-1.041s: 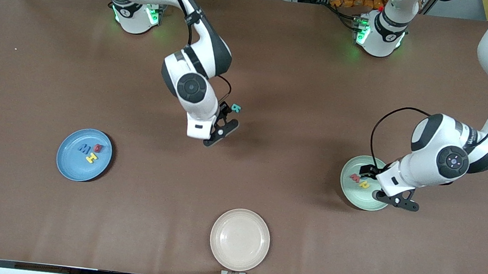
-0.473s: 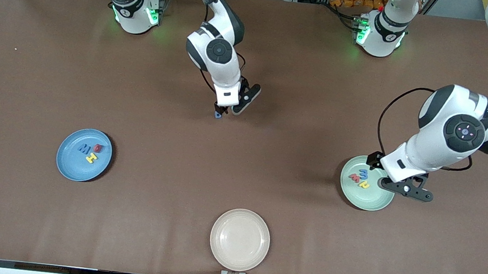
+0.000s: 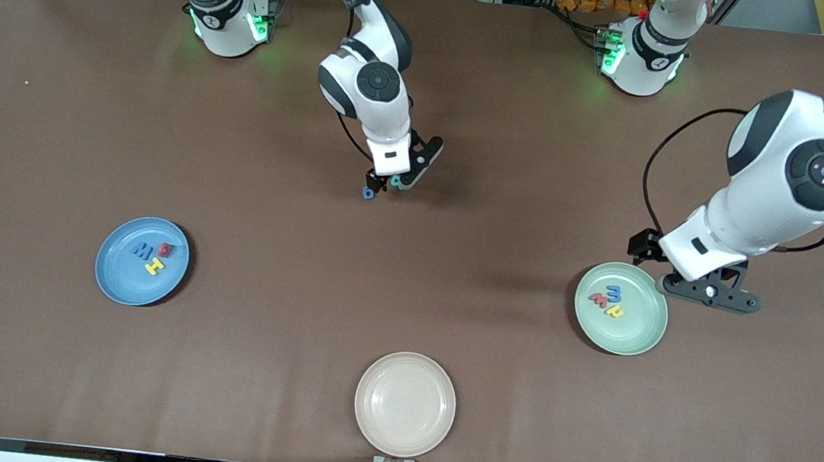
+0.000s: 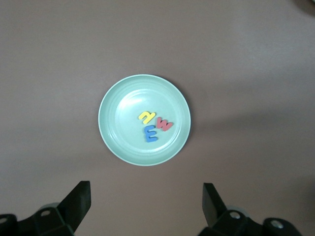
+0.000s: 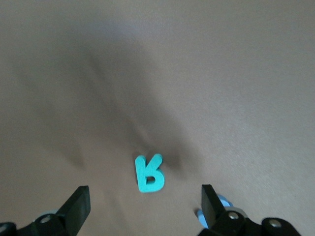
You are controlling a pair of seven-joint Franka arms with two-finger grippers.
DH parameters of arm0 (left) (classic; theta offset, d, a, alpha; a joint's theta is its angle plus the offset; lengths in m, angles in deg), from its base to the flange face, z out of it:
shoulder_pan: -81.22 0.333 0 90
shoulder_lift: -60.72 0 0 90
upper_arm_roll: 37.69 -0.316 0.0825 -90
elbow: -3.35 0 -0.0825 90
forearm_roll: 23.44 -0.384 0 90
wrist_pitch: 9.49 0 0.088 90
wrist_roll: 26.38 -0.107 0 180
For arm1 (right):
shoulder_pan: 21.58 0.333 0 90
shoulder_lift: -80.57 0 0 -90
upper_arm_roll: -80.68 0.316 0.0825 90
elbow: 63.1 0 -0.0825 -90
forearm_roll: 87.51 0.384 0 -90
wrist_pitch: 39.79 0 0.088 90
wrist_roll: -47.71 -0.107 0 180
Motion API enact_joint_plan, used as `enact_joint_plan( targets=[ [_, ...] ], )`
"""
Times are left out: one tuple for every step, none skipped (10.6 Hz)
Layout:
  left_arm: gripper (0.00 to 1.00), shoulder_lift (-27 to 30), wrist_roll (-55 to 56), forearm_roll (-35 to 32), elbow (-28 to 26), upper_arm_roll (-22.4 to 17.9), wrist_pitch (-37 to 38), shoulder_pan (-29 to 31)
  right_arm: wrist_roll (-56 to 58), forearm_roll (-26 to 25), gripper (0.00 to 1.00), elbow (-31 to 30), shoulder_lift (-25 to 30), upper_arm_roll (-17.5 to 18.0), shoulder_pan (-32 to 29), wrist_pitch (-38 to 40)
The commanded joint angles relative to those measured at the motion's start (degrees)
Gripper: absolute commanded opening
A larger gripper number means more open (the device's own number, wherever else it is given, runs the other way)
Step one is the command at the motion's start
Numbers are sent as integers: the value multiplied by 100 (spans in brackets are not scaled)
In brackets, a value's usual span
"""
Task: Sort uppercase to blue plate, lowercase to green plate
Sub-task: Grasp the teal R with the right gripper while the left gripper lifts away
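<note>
A teal uppercase R (image 5: pixel 149 173) lies flat on the brown table, and my right gripper (image 5: pixel 145 206) hangs open just above it, with the R between its fingers. In the front view only a bit of the R (image 3: pixel 395 184) shows under the right gripper (image 3: pixel 391 178). A blue lowercase g (image 3: pixel 368 193) lies beside it, and one finger partly covers this g (image 5: pixel 222 203). The blue plate (image 3: pixel 122 282) holds three uppercase letters. The green plate (image 4: pixel 113 98) holds a yellow h (image 4: pixel 146 117), a red w (image 4: pixel 165 125) and a blue E (image 4: pixel 151 133). My left gripper (image 3: pixel 708 292) is open and empty, up beside the green plate (image 3: pixel 631 335).
A beige plate (image 3: pixel 405 404) with nothing in it sits nearest the front camera, by the table's edge. Bare brown table lies between the three plates.
My right gripper swung over the teal R and came down around it. My left gripper lifted away from over the green plate, uncovering the blue E there.
</note>
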Motion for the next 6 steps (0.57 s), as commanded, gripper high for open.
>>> enact_joint_plan(
  targets=[
    [100,574,-12,218,-48,0,143,90,-57,-109,100,26,-174,-19,91,-278],
    [100,575,-21,227,110,-17,195,116,-57,-109,100,35,-174,-28,100,-278],
    [100,575,-47,227,224,-17,378,134,-57,-109,100,35,-218,-36,109,-278],
    [100,558,-56,235,286,-17,485,134,-57,-117,100,61,-279,-36,118,-278],
    [100,558,-56,235,270,-17,529,143,-57,-118,100,96,-288,-36,127,-278],
    [100,523,-48,235,235,-17,538,151,-57,-118,100,97,-323,-54,136,-278]
  ],
)
